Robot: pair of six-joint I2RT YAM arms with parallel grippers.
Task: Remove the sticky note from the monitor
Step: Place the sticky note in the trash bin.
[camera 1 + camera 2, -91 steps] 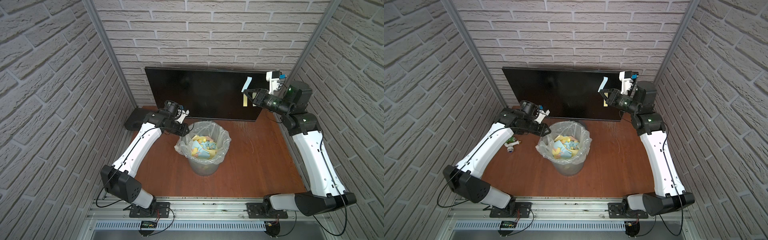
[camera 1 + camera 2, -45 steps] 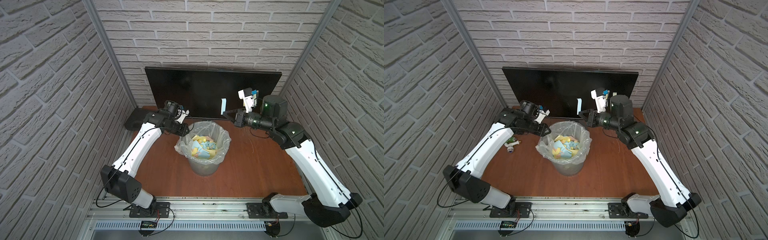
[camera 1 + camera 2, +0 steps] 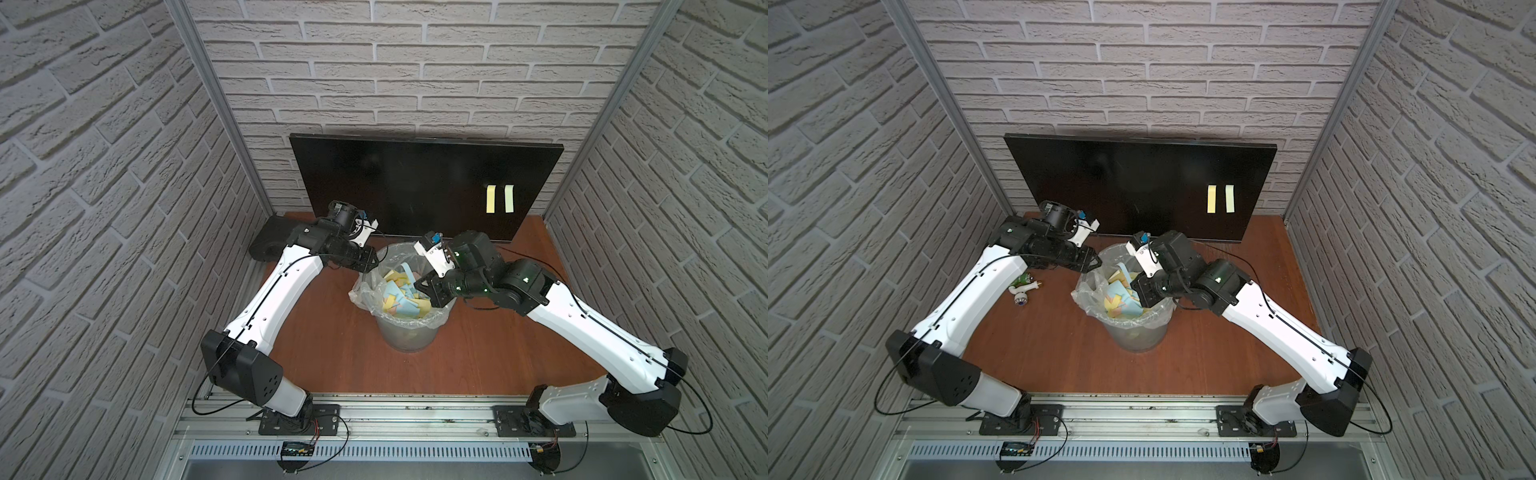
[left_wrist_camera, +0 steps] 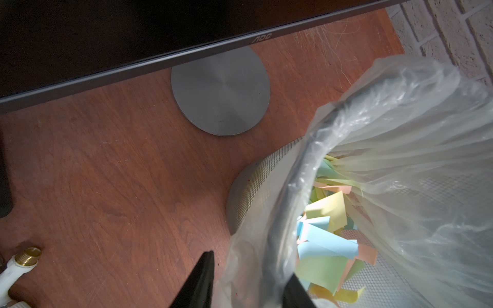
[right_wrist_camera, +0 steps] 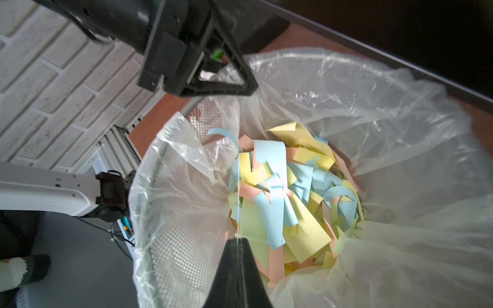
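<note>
Over the wastebasket (image 3: 405, 336), right gripper (image 5: 237, 241) pinches the sticky note (image 5: 237, 213) edge-on; left gripper (image 4: 250, 266) clamps the rim (image 4: 289, 213). Disposal step; next: open right jaws, let note fall.

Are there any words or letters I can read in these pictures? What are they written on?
"AOC": the logo on the bottom frame of the monitor, seen in the left wrist view.
Sticky notes on the screen: no writing shows.
Paper notes in the bin: no writing shows.
Small board on the front rail: any marks are too small to read.
</note>
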